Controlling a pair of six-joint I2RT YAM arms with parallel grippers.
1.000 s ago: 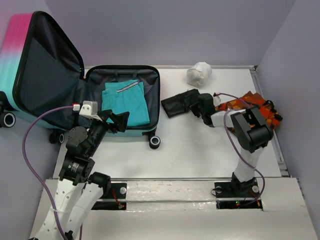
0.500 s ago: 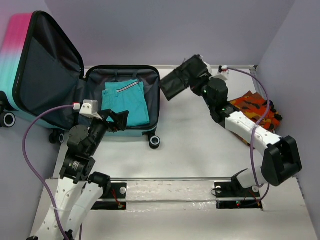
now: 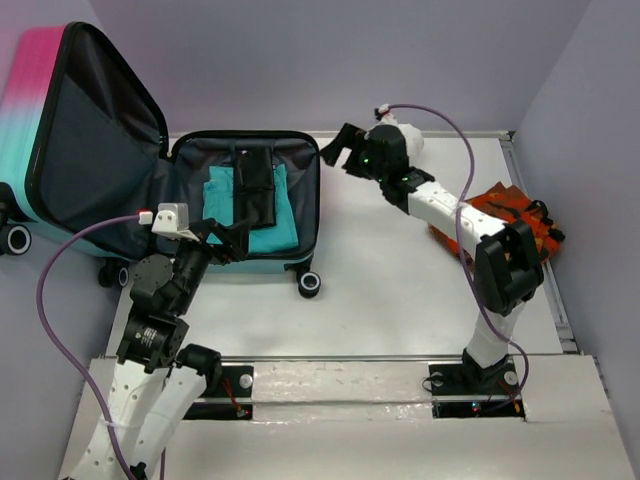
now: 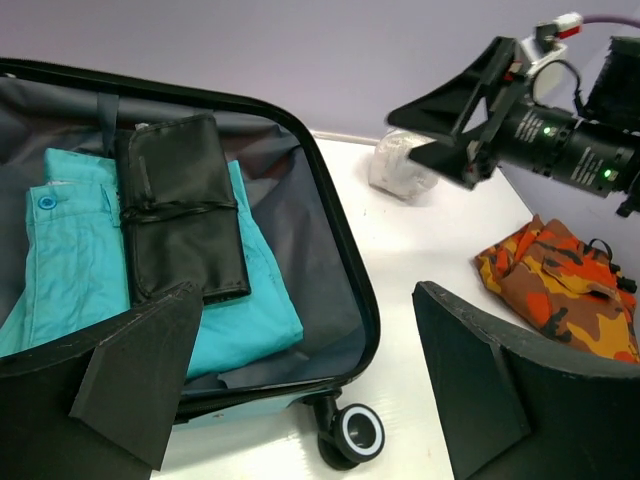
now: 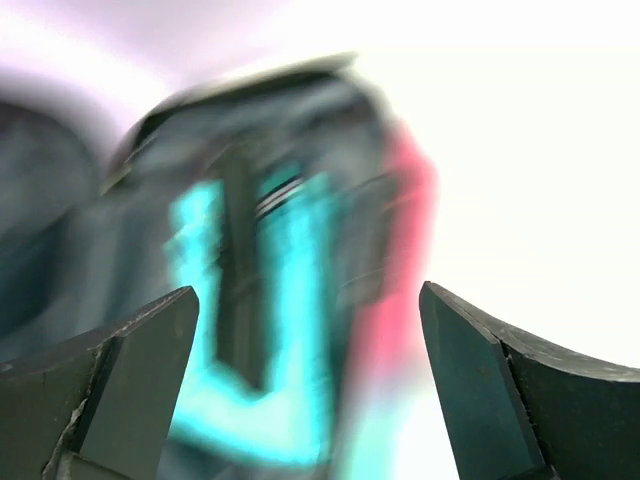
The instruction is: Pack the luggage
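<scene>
The luggage (image 3: 100, 150) lies open at the left, its pink-to-teal lid standing up and its black-lined base (image 4: 330, 270) flat on the table. Inside the base a folded teal garment (image 3: 272, 215) lies with a black rolled pouch (image 3: 253, 185) on top; the left wrist view shows both, the pouch (image 4: 180, 205) lying lengthwise. My right gripper (image 3: 338, 148) hangs open just past the luggage's right rim, holding nothing; its own view (image 5: 308, 300) is blurred. My left gripper (image 3: 225, 238) is open and holds nothing, over the luggage's near edge (image 4: 305, 300).
An orange camouflage garment (image 3: 510, 215) lies at the right side of the table. A white bundle (image 3: 408, 140) sits at the back, partly behind the right arm. A luggage wheel (image 3: 310, 284) juts onto the table. Purple walls close in the back and sides.
The right arm swung left with the black pouch from mid-table to the luggage, then opened. The pouch now lies on the teal garment. The left arm has barely moved.
</scene>
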